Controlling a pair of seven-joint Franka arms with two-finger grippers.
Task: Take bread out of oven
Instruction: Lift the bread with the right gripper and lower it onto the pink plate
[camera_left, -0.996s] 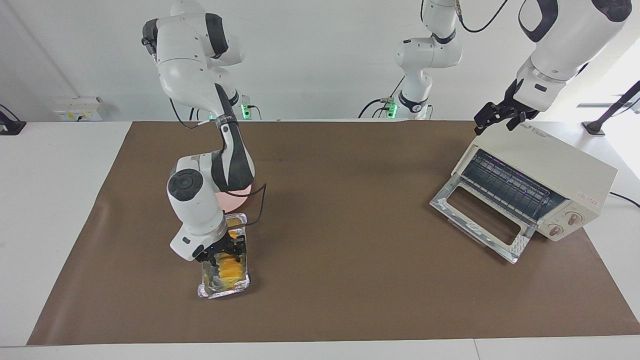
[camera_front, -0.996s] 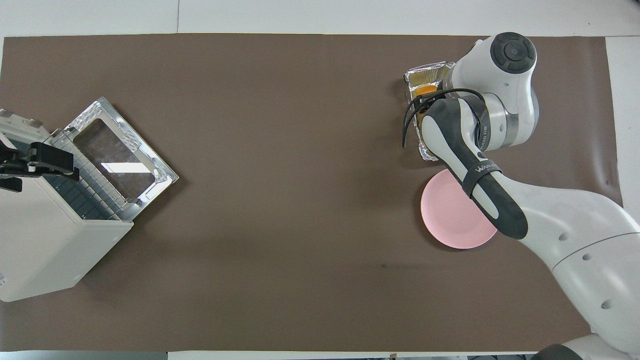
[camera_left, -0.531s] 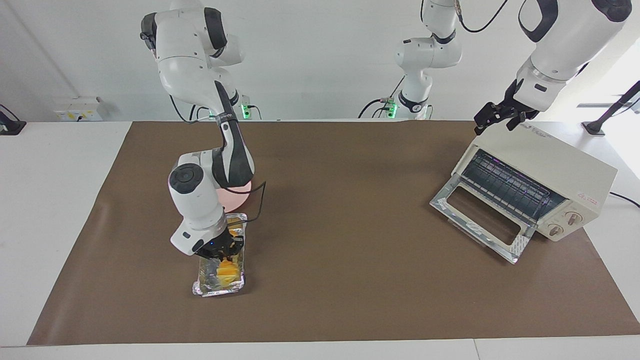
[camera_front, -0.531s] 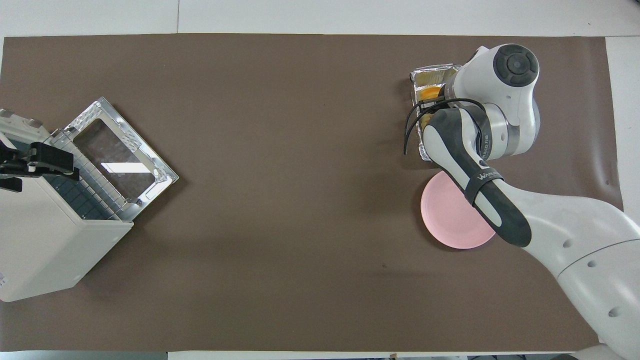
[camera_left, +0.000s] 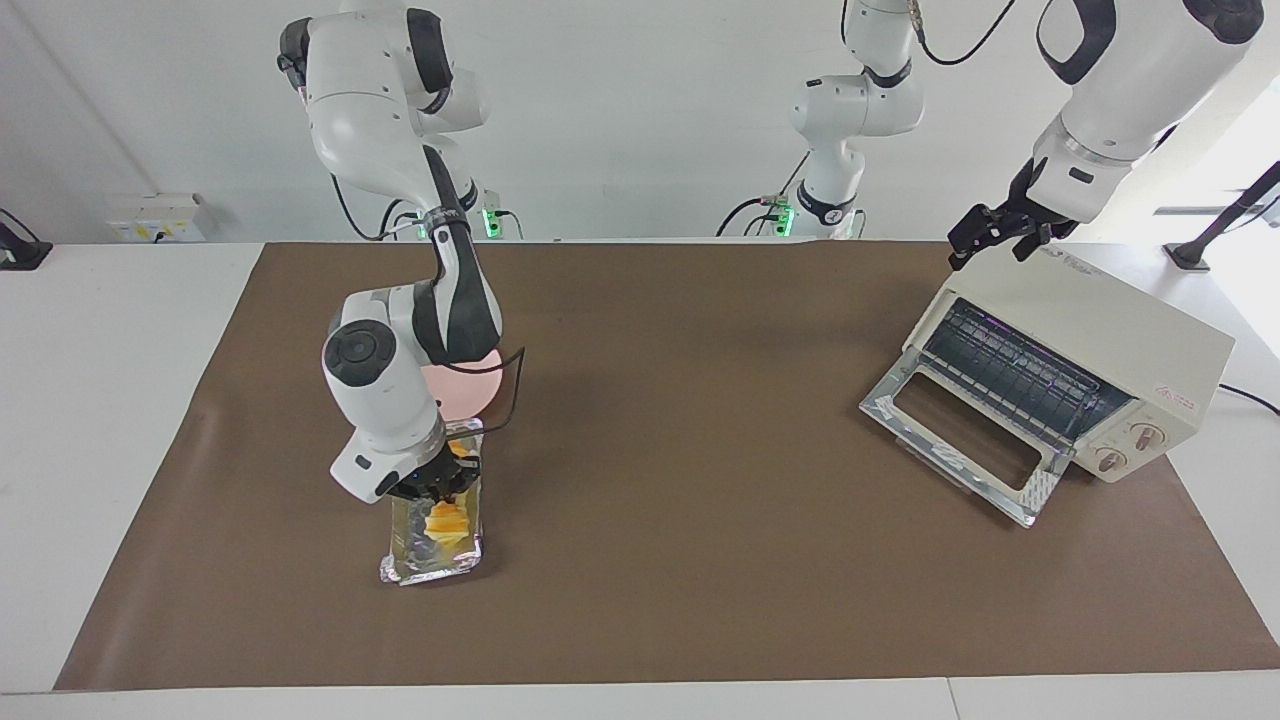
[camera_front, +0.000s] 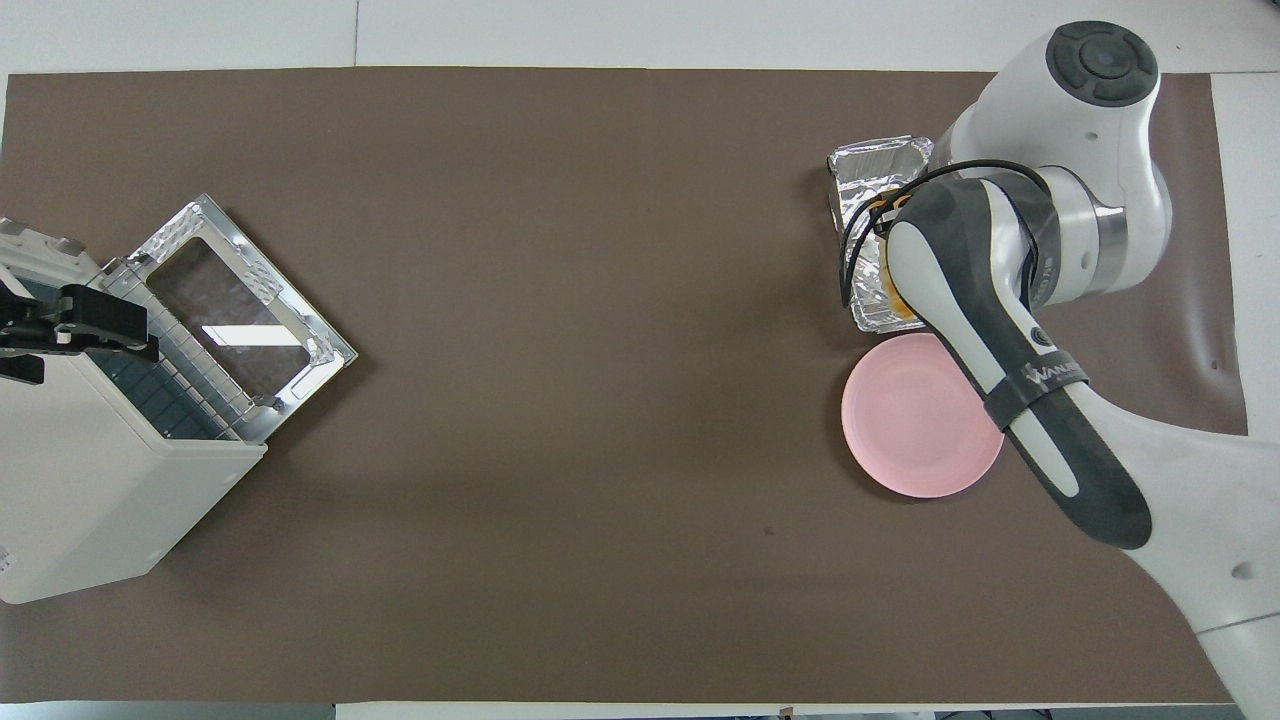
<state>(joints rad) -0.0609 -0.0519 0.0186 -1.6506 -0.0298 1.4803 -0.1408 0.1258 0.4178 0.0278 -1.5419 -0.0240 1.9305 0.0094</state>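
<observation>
Brown matte paper bears crinkled foil tray (camera_left: 432, 535); right gripper (camera_left: 437, 490) fingers clamp ridged golden bread (camera_left: 444, 520).

We see the right gripper (camera_left: 437, 490) low over the foil tray (camera_left: 432, 545), fingers closed around the bread (camera_left: 443, 520), which hangs tilted, its lower end inside the tray. The tray sits on the brown mat (camera_left: 680, 480) toward the right arm's end of the table. The pink plate (camera_left: 455, 392) lies just beside the tray, nearer the robots, partly hidden by the arm. The oven (camera_left: 1075, 375) stands toward the left arm's end, door dropped open, wire rack bare. The left gripper (camera_left: 990, 238) hovers over the oven's top rear corner; its fingers are wide open.
</observation>
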